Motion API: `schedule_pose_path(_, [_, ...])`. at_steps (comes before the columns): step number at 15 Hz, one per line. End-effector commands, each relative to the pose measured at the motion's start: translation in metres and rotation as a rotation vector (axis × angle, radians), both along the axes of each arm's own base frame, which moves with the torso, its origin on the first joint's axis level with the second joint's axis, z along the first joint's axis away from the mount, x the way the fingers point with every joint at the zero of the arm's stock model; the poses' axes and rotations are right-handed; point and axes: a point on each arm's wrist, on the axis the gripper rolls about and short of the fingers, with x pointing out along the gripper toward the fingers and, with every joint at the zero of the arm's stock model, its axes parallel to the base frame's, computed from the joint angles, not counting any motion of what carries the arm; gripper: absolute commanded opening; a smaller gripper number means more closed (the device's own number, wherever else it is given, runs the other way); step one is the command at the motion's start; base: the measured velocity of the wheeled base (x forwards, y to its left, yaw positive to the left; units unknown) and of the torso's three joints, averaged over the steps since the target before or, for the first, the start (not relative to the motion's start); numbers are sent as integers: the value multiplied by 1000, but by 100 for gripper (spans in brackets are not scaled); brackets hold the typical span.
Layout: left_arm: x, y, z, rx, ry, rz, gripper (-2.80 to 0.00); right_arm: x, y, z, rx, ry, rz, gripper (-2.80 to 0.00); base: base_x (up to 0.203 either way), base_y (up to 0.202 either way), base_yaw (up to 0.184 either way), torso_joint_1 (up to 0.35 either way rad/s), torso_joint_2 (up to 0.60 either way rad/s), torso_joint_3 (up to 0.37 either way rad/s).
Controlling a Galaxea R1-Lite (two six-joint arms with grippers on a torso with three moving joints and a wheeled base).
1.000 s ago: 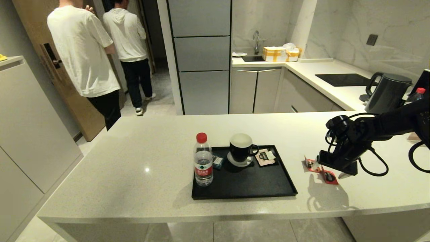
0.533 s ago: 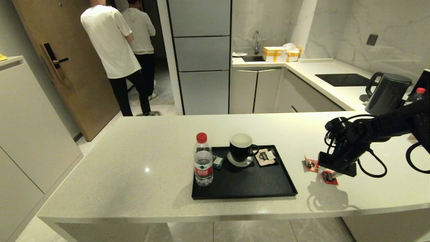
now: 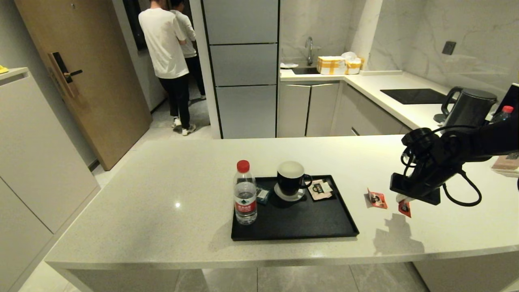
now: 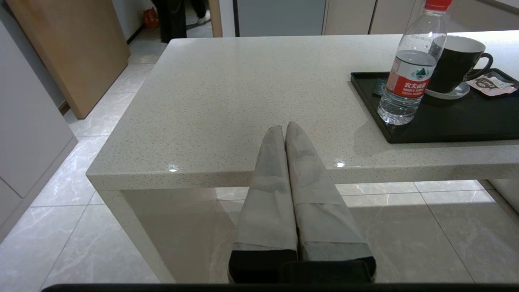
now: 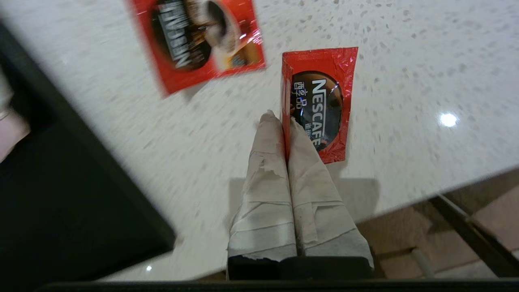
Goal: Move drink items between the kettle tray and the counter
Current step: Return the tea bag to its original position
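Observation:
On the off-white counter (image 3: 182, 182) the black kettle tray (image 3: 324, 229) carries the red-capped water bottle (image 3: 245, 194) at its front left corner. To the right of the tray, one red sachet (image 3: 377, 199) lies flat on the counter. My right gripper (image 3: 403, 200) hangs above the counter beside it, shut on the edge of the second red sachet (image 3: 404, 207). The right wrist view shows that gripper (image 5: 284, 121) pinching the held sachet (image 5: 320, 105), with the loose sachet (image 5: 198, 40) beyond. My left gripper (image 4: 286, 127) is shut and empty, off the counter's front edge.
The tray also holds a black mug (image 3: 290, 178) on a saucer, a pink packet (image 3: 320, 188) and a teal packet (image 3: 262, 194). A dark kettle (image 3: 468, 109), another bottle (image 3: 502, 113) and a cooktop (image 3: 413, 96) stand at the back right. Two people (image 3: 164, 44) stand far behind.
My right gripper has closed on one red sachet and risen with it, shifting slightly right. The other sachet stayed put. The two people walked farther back.

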Motion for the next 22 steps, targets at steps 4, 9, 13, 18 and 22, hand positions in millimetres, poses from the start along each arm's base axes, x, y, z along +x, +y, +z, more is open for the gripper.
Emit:
schedule_pose_path(4, [1, 0, -4, 0, 17, 0, -280, -38, 84, 51, 1, -64, 236, -280, 0, 0, 0, 0, 0, 0])
schedule_pose_path(9, [1, 0, -4, 0, 16, 0, -280, -36, 163, 33, 0, -10, 426, -280, 0, 0, 0, 0, 0, 0])
schedule_pose_path(13, [1, 0, -4, 0, 16, 0, -280, -34, 204, 9, -50, 46, 508, -280, 0, 0, 0, 0, 0, 0])
schedule_pose_path(18, [1, 0, -4, 0, 15, 0, -280, -31, 240, 3, -66, 7, 578, -280, 0, 0, 0, 0, 0, 0])
schedule_pose_path(22, [1, 0, -4, 0, 17, 0, -280, -28, 251, -6, -68, 27, 585, 0, 0, 0, 0, 0, 0, 0])
